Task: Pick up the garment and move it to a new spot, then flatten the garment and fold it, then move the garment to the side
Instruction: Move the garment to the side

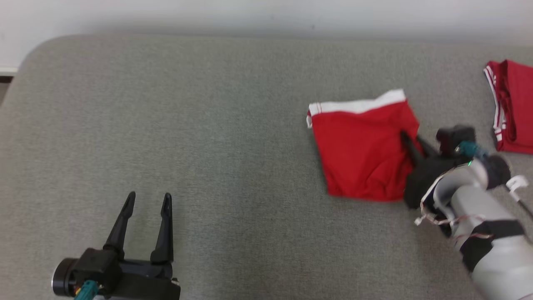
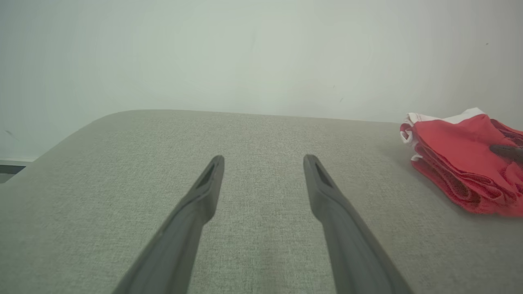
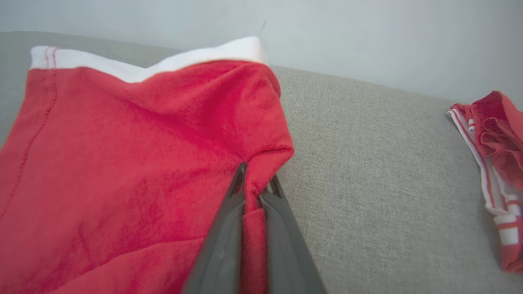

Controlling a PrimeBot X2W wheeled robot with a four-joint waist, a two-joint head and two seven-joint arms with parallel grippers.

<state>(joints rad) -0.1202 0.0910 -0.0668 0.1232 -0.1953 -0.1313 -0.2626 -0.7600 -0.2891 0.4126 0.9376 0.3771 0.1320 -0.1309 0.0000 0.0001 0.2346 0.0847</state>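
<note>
The red garment (image 1: 362,154) lies on the right half of the grey padded worktop (image 1: 208,125), with its white waistband (image 1: 358,105) towards the wall. It looks already folded, because the left wrist view shows several layers stacked at its edge. So I judge that the step in hand is the last one, to move it to the side.

The right gripper (image 1: 410,139) is closed on the right edge of the garment, and in the right wrist view a ridge of red cloth is pinched between its two fingers. The left gripper (image 1: 149,195) is wide open and holds nothing. It hovers low over the worktop, well apart from the garment.

I cannot tell if the pinch takes all layers or only the upper ones. To do this step well, the move should be slow and low, more a slide than a lift, so the fold does not open. A second red garment (image 1: 514,108) lies near the right border, and the path should end beside it, not on top of it.
</note>
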